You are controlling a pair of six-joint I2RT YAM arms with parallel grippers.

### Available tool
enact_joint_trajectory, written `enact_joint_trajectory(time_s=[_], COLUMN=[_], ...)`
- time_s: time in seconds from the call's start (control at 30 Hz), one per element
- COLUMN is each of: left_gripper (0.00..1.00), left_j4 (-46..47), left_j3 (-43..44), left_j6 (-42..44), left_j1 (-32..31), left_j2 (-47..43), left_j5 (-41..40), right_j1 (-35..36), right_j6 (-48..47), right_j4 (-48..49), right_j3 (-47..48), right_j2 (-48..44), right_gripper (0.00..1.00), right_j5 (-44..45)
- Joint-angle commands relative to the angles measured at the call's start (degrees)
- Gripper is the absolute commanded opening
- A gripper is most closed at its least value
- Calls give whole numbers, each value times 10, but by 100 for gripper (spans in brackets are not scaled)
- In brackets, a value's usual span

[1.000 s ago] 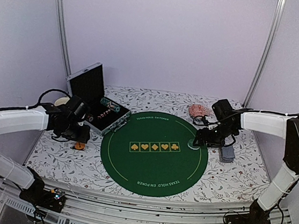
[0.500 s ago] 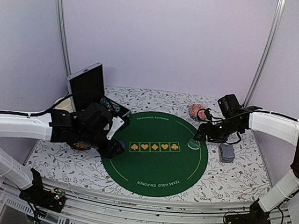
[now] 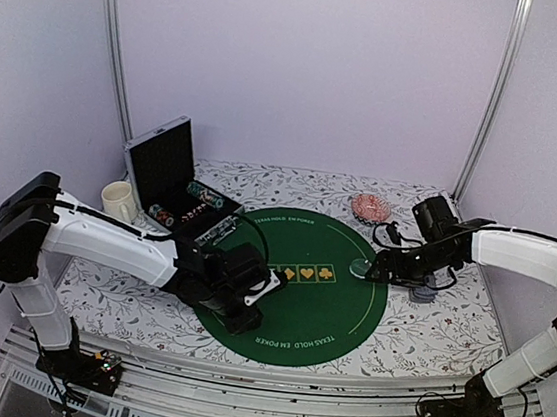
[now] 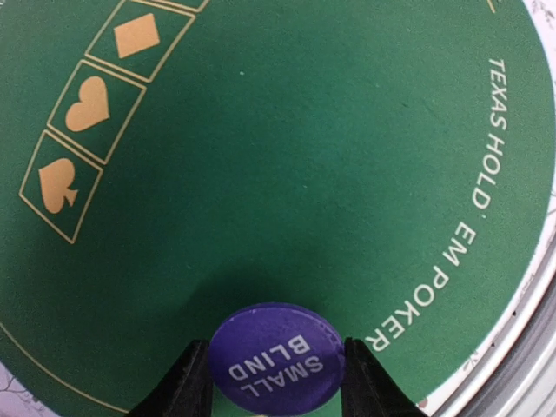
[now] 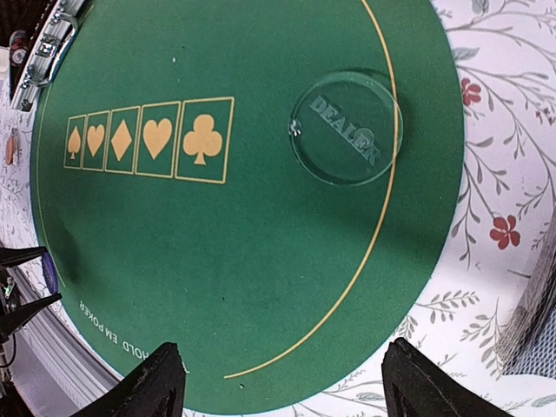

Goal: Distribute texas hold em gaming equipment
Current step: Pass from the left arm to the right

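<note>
L gripper (image 4: 276,372) fingers (image 4: 184,389) pinch purple SMALL BLIND disc (image 4: 276,352) on both sides, w/ green mat (image 4: 287,174) behind disc. Gold suit boxes (image 4: 87,104) well up-left of disc. White lettering (image 4: 456,261) just right of disc, along mat edge.

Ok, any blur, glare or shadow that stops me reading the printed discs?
Left wrist view: the round purple SMALL BLIND disc is sharp, with a soft shadow beside it on the green felt mat. Right wrist view: the clear round DEALER disc reads fine, no glare. Top external view: even light, but the DEALER lettering is too small to read.
</note>
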Motion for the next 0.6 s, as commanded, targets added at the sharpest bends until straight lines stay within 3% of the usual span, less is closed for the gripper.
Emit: enact_joint_trajectory(time_s=[0.0, 0.33, 0.57], left_gripper=[40, 40, 40], left_j4=[-5, -31, -38], left_j3=[20, 85, 80], left_j6=[-9, -30, -54], left_j1=[-24, -34, -47], left_j2=[13, 53, 44], left_j5=[-6, -28, -62], right_j1=[0, 0, 0], right_j6=[10, 13, 6], right_j4=[30, 56, 51], right_j3=[-36, -105, -122], right_j2=[-25, -61, -115], right_gripper=[81, 80, 81], right_j5=[-5, -26, -59])
